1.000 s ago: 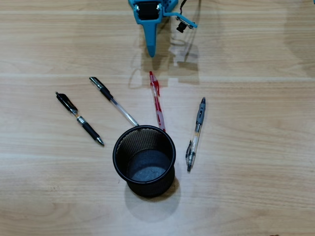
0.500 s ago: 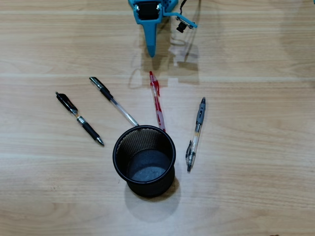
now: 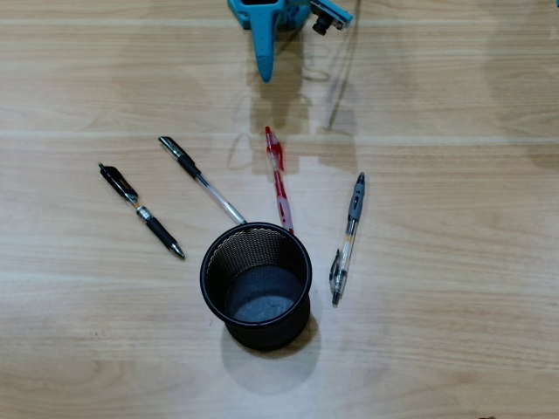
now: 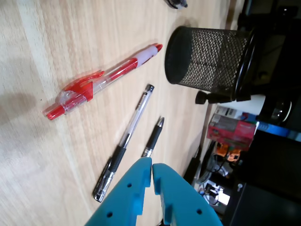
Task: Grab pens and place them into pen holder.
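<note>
Four pens lie on the wooden table around the pen holder (image 3: 203,275), an upright, empty black mesh cup. In the overhead view they are a short black pen (image 3: 140,210) at left, a clear pen with black cap (image 3: 201,179), a red pen (image 3: 279,179) and a clear-and-grey pen (image 3: 348,237) at right. My blue gripper (image 3: 265,77) is shut on nothing at the top edge, above the red pen's upper end and apart from it. The wrist view shows the gripper (image 4: 152,162), the red pen (image 4: 101,82), the clear pen (image 4: 127,139), the black pen (image 4: 154,136) and the holder (image 4: 207,56).
A small black camera (image 3: 325,22) on a blue bracket sits beside the gripper at the top of the overhead view. In the wrist view, dark furniture and coloured boxes (image 4: 233,132) lie beyond the table's edge. Bare wood surrounds the pens.
The gripper has drawn back toward the top edge of the overhead view, still shut. The pens and the holder have not moved.
</note>
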Motion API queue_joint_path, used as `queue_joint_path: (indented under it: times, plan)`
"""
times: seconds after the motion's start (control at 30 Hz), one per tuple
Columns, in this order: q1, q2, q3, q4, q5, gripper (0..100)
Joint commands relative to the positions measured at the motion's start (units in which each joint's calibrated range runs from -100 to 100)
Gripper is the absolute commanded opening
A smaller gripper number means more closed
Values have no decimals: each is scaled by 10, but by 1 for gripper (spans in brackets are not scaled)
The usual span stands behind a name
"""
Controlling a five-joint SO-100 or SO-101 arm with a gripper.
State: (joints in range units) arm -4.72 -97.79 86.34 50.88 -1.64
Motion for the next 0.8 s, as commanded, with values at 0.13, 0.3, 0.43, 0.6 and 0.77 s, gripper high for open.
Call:
queue_joint_path:
  times: [0.13,0.3,0.43,0.6,0.77]
  plan:
    - [49,0,-40,83,-116,2]
    - [68,28,-61,151,-183,3]
    - [70,91,-111,151,-202,3]
    - [77,199,-194,157,-203,3]
    - [85,311,-269,151,-222,3]
